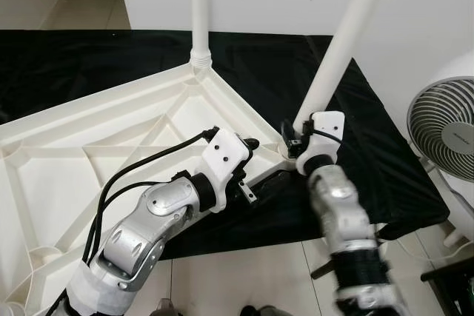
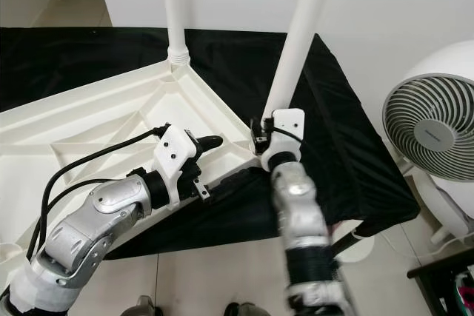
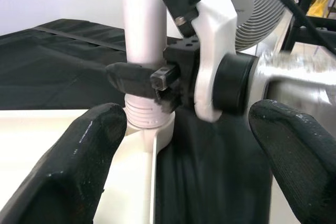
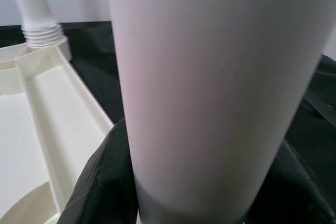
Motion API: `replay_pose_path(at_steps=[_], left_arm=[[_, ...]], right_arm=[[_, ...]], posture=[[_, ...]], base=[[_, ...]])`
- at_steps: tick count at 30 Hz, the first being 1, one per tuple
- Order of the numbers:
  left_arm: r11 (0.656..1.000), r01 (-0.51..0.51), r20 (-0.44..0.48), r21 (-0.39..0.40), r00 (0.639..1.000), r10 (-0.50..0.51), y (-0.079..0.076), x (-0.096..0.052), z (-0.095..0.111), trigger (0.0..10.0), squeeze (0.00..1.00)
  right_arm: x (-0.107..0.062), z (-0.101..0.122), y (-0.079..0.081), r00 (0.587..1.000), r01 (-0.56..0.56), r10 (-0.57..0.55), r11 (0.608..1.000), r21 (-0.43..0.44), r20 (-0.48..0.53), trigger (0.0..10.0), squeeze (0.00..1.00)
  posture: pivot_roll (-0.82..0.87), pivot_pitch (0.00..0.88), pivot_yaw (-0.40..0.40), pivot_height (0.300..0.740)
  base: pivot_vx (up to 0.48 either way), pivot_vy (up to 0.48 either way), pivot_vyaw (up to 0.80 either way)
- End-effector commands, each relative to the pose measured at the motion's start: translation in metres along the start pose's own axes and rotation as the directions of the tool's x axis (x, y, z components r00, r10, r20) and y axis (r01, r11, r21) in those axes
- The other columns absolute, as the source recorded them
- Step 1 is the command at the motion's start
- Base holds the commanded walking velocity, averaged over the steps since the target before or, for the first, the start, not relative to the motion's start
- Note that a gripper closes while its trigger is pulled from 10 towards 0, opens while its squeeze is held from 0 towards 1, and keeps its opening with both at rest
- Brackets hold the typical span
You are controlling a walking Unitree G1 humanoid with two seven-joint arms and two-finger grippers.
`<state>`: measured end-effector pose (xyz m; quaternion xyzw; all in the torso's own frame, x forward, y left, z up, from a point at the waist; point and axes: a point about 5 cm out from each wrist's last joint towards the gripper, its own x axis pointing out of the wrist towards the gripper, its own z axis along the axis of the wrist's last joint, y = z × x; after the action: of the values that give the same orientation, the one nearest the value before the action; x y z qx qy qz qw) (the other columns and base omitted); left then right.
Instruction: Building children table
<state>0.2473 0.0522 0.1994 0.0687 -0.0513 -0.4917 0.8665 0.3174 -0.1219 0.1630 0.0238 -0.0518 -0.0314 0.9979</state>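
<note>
The white plastic table top (image 1: pixel 111 138) is lying upside down on a black cloth (image 1: pixel 355 146) spread over a table, with its ribbed underside facing up. Two white legs are standing in its corner sockets. The far leg (image 1: pixel 200 5) is rising straight from the far corner. The near leg (image 1: pixel 344 42) is standing in the corner closest to the robot's right side, and it is leaning a little away from upright.

The right gripper (image 1: pixel 295 138) is holding this near leg low down, just above the threaded base (image 3: pixel 143 114). In the right wrist view the leg is passing between the two black fingers (image 4: pixel 102 182), which are pressing on it from both sides — so the gripper is closed around the leg.

The left gripper (image 2: pixel 211 142) is hovering over the table's rim just beside the same corner, pointing toward the right gripper. In the left wrist view its two fingers (image 3: pixel 79 171) are standing wide apart with nothing between them; the leg base and the right wrist are lying ahead of them, not touched.

A white fan (image 2: pixel 433 135) is standing on the tiled floor (image 1: pixel 244 279) at the robot's right, beside the cloth's edge.
</note>
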Motion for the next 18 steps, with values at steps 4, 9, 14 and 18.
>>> replay_pose_path(at_steps=[4,9,14,18], left_arm=[[0.999,0.048,-0.010,-0.004,0.999,-0.048,-0.006,0.000,-0.001,10.0,0.00],[0.999,0.048,-0.014,-0.004,0.999,-0.048,-0.006,-0.001,-0.002,10.0,0.00],[0.999,0.045,-0.017,-0.004,0.999,-0.045,-0.006,-0.001,-0.003,10.0,0.00],[0.999,0.043,-0.016,-0.005,0.999,-0.043,-0.006,-0.001,-0.003,10.0,0.00]], right_arm=[[-0.011,-0.017,0.008,0.995,0.035,-0.031,0.999,0.037,-0.099,0.0,0.00],[-0.011,-0.012,0.012,0.996,0.004,0.000,0.999,0.043,-0.094,0.0,0.00],[-0.009,-0.006,0.009,0.998,0.003,-0.003,1.000,0.008,-0.061,10.0,0.08],[-0.006,-0.004,0.007,0.998,-0.040,0.041,0.999,0.022,-0.046,10.0,1.00]], posture=[[0.15,0.100,-0.059,0.740],[0.15,0.101,-0.061,0.740],[0.15,0.101,-0.064,0.740],[0.15,0.100,-0.064,0.740]], base=[[0.000,0.000,0.00],[0.000,0.000,0.00],[0.000,0.000,0.00],[0.000,0.000,0.00]])
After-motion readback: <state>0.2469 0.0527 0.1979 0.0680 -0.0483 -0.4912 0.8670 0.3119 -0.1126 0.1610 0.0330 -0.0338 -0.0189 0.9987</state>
